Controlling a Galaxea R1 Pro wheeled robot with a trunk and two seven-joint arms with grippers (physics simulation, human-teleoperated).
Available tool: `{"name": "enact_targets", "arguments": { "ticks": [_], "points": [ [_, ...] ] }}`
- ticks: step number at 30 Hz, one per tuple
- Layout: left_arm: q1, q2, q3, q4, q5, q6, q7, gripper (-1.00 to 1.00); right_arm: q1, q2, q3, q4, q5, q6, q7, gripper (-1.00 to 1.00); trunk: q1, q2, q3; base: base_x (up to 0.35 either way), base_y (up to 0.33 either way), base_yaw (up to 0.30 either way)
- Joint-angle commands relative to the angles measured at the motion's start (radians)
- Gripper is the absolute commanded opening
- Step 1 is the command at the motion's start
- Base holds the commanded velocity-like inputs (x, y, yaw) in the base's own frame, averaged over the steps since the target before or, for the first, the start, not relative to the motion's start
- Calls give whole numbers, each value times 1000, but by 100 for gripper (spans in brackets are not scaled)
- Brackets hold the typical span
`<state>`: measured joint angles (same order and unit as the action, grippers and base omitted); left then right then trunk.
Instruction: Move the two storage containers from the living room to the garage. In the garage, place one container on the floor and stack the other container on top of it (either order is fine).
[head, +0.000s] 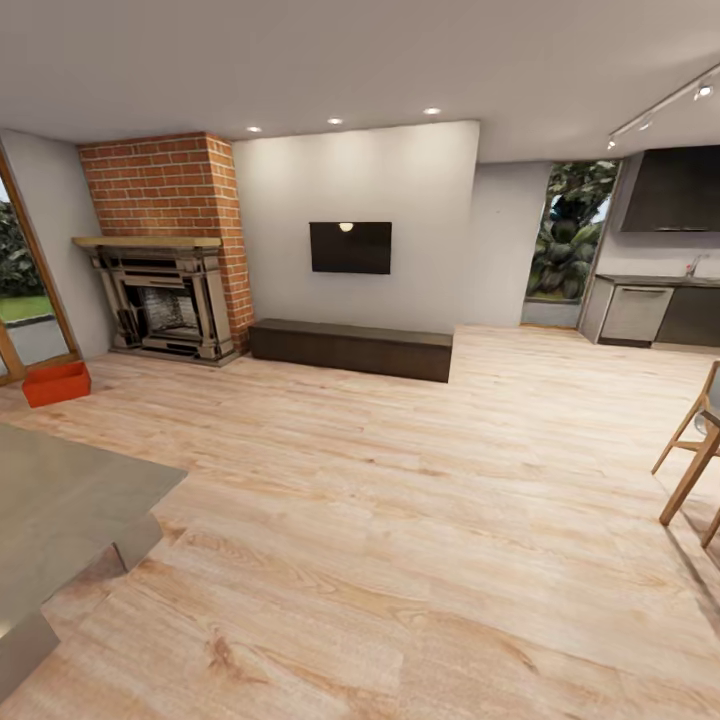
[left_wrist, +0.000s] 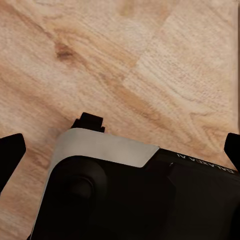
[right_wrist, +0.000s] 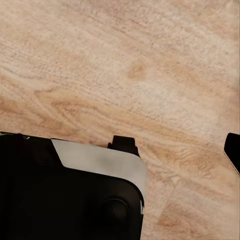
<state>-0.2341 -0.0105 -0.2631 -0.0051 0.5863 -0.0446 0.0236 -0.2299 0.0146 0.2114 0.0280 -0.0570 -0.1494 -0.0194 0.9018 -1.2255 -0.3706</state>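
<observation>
One orange-red storage container (head: 56, 383) sits on the light wood plank floor (head: 400, 520) of the living room, far off at the left, beside a wood-framed glass door (head: 25, 300) and the red brick fireplace (head: 165, 290). The second container is out of view. My left gripper (left_wrist: 120, 150) hangs open above the planks, with dark fingertips (left_wrist: 10, 152) at both edges of the left wrist view and nothing between them. My right gripper (right_wrist: 120, 150) looks open too. One of its fingertips (right_wrist: 233, 150) shows at the edge, and the other is lost against my dark base (right_wrist: 65, 195).
A grey tabletop (head: 60, 500) juts in at the near left. A low dark cabinet (head: 350, 348) runs along the back wall under a wall screen (head: 350, 247). A wooden chair (head: 695, 450) stands at the right edge, and kitchen counters (head: 660, 310) lie behind it.
</observation>
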Motion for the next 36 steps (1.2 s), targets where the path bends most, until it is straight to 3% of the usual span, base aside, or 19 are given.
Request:
{"name": "enact_targets", "arguments": {
  "ticks": [1, 36],
  "points": [
    [-1, 0, -8, 0, 7, -3, 2, 100, -1, 1, 8, 3, -6, -5, -2, 100, 1, -1, -1, 322, 0, 0],
    [-1, 0, -9, 0, 7, -9, 2, 100, -1, -1, 8, 3, -6, -5, -2, 100, 1, -1, -1, 322, 0, 0]
  ]
}}
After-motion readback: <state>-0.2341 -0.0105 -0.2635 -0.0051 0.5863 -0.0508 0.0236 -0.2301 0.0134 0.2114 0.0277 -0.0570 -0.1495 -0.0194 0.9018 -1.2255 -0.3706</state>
